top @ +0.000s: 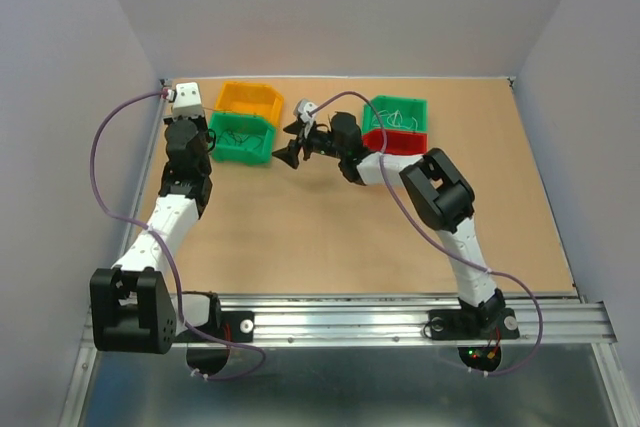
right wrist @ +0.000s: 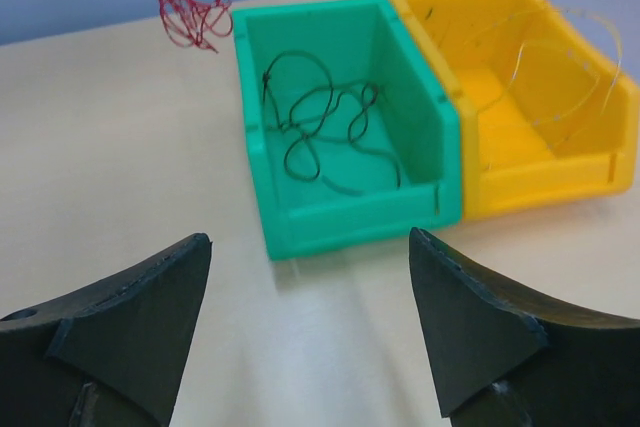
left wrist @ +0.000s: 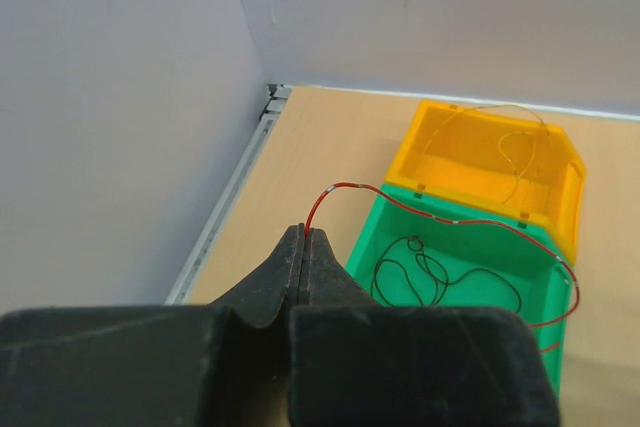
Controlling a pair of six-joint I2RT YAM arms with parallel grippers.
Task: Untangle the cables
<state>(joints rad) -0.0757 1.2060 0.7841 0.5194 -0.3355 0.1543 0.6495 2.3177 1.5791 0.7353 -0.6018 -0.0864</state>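
Tool on left arm point(left wrist: 307, 239) clamps red cable point(left wrist: 350, 185); right tool point(right wrist: 310, 239) spread wide, empty

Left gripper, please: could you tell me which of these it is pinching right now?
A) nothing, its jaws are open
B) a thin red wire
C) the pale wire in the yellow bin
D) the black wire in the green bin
B: in the left wrist view the left gripper is shut, with the thin red wire coming out of its tips, while the black wire lies loose in the green bin.
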